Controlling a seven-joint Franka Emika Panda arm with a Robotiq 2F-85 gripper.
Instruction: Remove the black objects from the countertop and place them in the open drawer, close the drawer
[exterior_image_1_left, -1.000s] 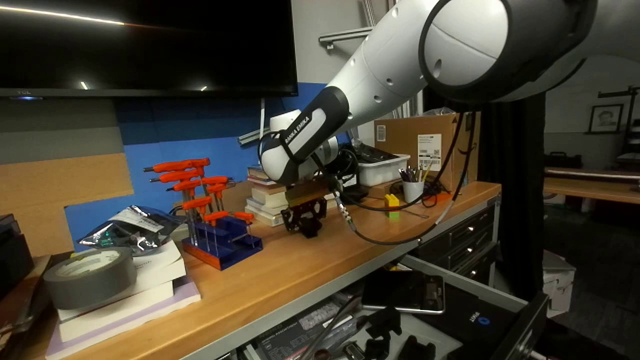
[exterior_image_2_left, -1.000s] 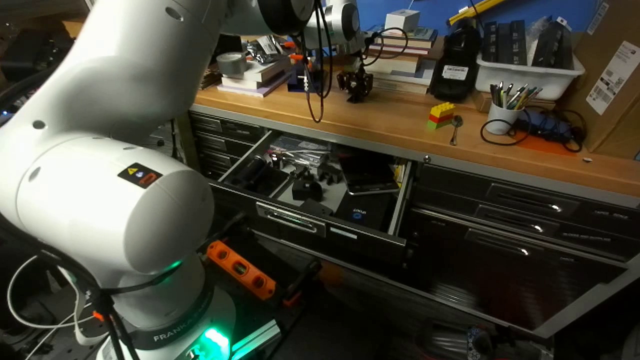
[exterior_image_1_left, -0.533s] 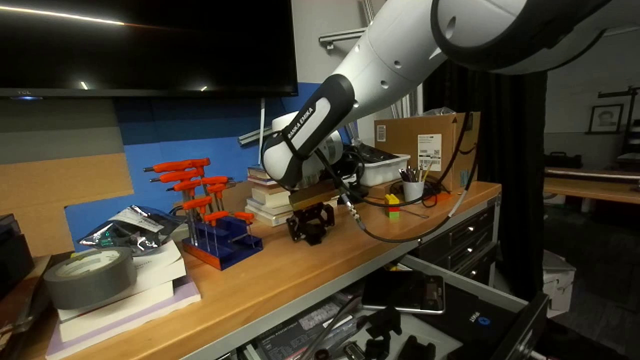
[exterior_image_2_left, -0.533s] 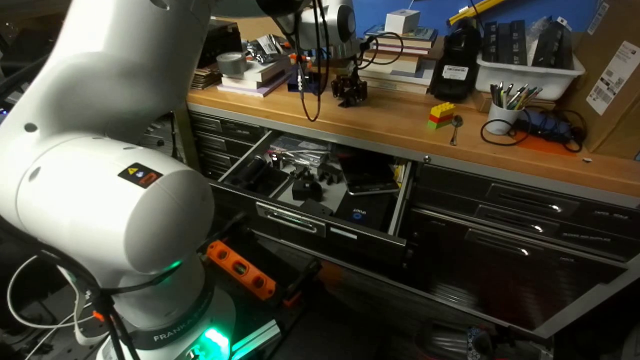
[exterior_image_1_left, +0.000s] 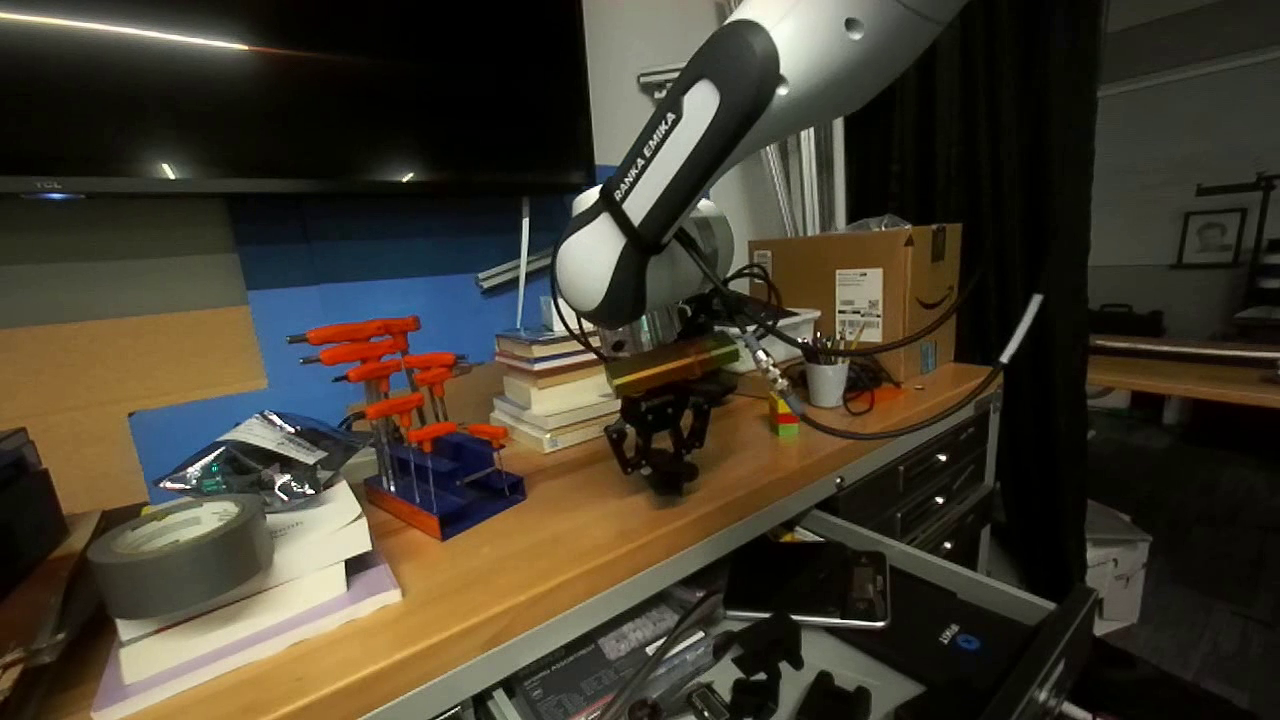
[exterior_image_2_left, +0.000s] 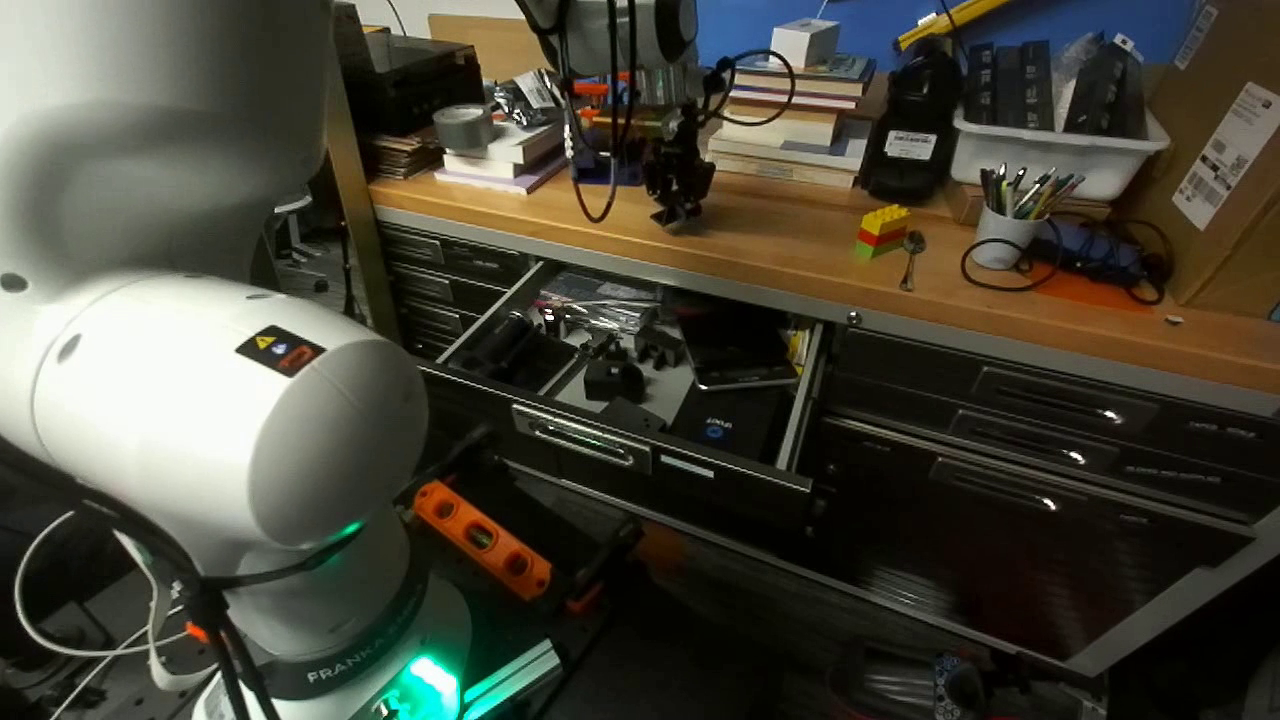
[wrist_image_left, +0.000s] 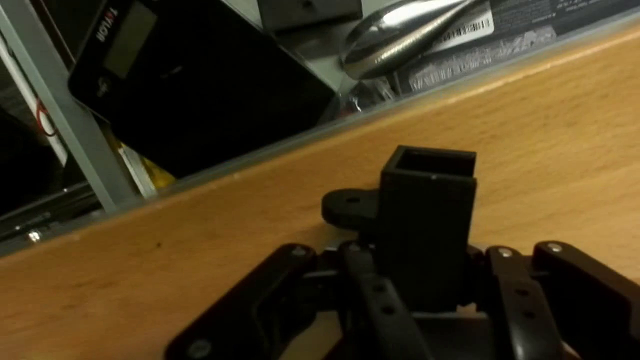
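My gripper (wrist_image_left: 419, 257) is shut on a black object (wrist_image_left: 425, 215), a matte boxy piece with an open top and a round tab. It also shows in both exterior views, where the gripper (exterior_image_1_left: 662, 455) (exterior_image_2_left: 678, 195) holds it over the countertop (exterior_image_1_left: 540, 570) (exterior_image_2_left: 790, 240). In the wrist view the front edge of the countertop (wrist_image_left: 240, 235) lies just beyond the piece. The drawer (exterior_image_2_left: 745, 490) (exterior_image_1_left: 1060, 640) stands open below that edge, with several black pieces (exterior_image_2_left: 613, 380) inside. I see no other small black lump on the countertop; parts are hidden behind the gripper.
In the drawer lie a flat black scale (wrist_image_left: 215, 85) and a shiny metal tool (wrist_image_left: 395, 37). A hex-key stand (exterior_image_1_left: 445, 480), books (exterior_image_1_left: 555, 400), toy bricks (exterior_image_2_left: 882, 232), a spoon (exterior_image_2_left: 910, 258) and a pen cup (exterior_image_2_left: 1003, 235) stand on the countertop.
My gripper has moved, with the black piece, toward the countertop's front edge and away from the hex-key stand. The drawer and the other things have not moved.
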